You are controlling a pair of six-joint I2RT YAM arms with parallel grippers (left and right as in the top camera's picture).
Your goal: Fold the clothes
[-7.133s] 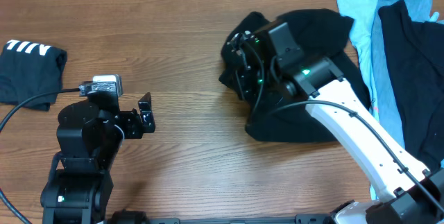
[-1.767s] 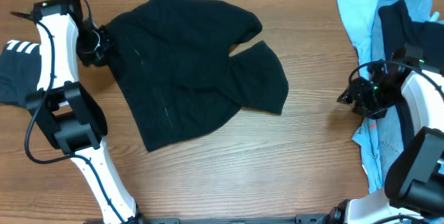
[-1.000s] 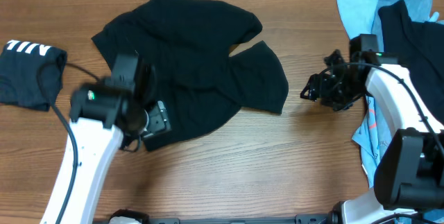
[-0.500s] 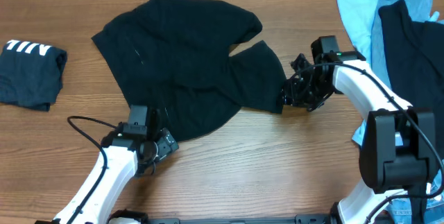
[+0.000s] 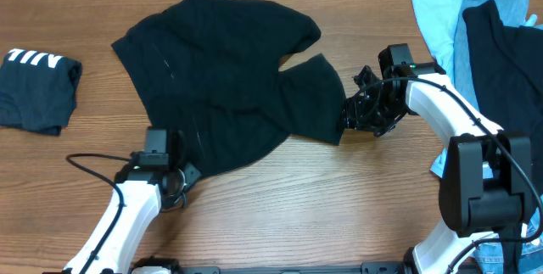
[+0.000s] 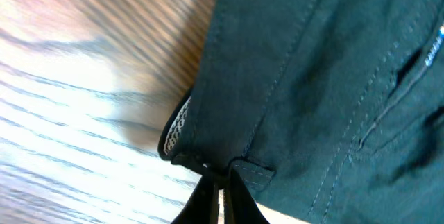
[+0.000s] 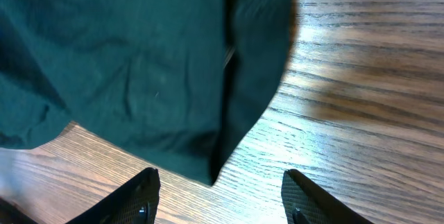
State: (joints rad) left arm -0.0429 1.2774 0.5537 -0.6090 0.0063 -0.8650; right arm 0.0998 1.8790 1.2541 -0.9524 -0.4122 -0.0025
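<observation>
A plain black tee (image 5: 229, 70) lies spread out on the wooden table (image 5: 280, 215), one of the clothes. My left gripper (image 5: 180, 176) sits at its near left corner. In the left wrist view the left gripper (image 6: 220, 179) is shut on the stitched hem corner of the tee (image 6: 326, 78). My right gripper (image 5: 346, 121) is at the tee's right corner. In the right wrist view the right gripper (image 7: 218, 182) stands open, and the tee's (image 7: 139, 64) corner tip lies on the wood between its fingers (image 7: 147, 189), not pinched.
A folded black tee with white stripes (image 5: 38, 87) rests at the far left. A pile of light-blue and black clothes (image 5: 475, 45) covers the right edge, behind the right arm. A cardboard wall runs along the back.
My left gripper has come down to the tee's near corner and shut on the hem. The right gripper has moved to the right corner and opened wider.
</observation>
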